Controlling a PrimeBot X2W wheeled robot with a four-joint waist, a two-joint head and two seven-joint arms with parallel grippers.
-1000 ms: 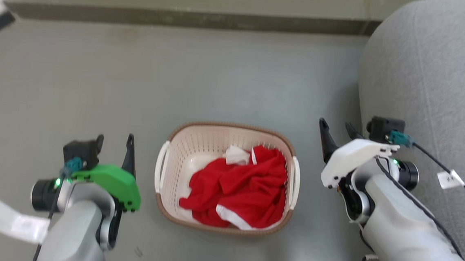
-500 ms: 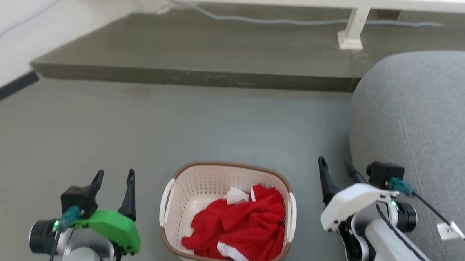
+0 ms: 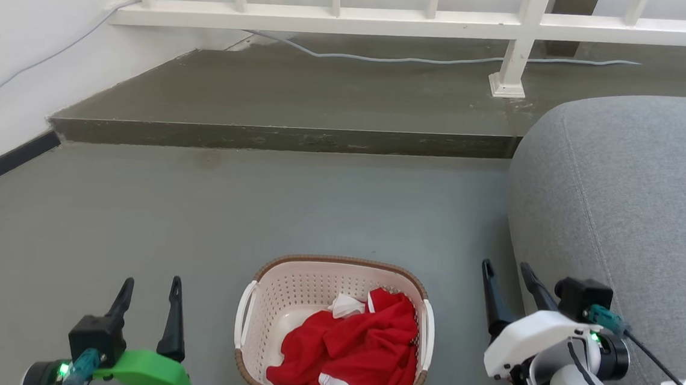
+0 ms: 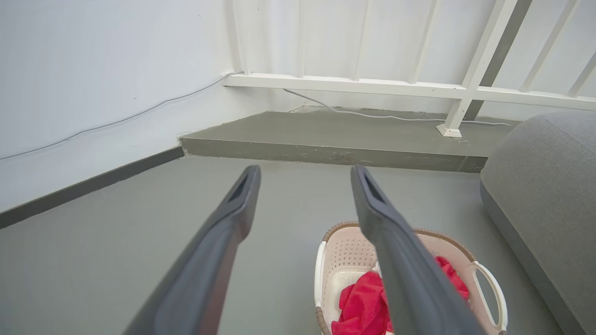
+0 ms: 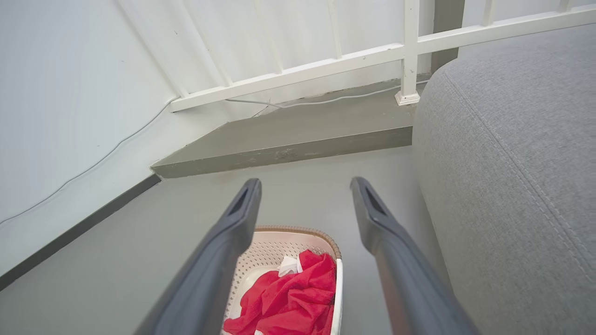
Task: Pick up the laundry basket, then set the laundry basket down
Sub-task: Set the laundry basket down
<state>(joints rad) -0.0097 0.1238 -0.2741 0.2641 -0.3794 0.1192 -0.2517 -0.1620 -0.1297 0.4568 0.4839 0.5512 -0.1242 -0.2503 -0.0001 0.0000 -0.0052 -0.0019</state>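
Head camera has tilted up vs 1 s ago, bringing white railing (image 3: pixel 331 16) into view; laundry basket (image 3: pixel 300 289) w/ red garment (image 3: pixel 356 350) sits on floor (image 3: pixel 257 210) between left end effector (image 3: pixel 153 280) and right end effector (image 3: pixel 504 265), both spread apart, empty, clear of its handles, so pickup seemingly not begun.

Spread wide and empty, left pincer (image 3: pixel 151 280) and right pincer (image 3: pixel 504 265), fingers forward.

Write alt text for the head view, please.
A cream basket of red cloth sits on the grey floor between the left gripper and right gripper, both open. A grey cushion lies right, a white railing behind.
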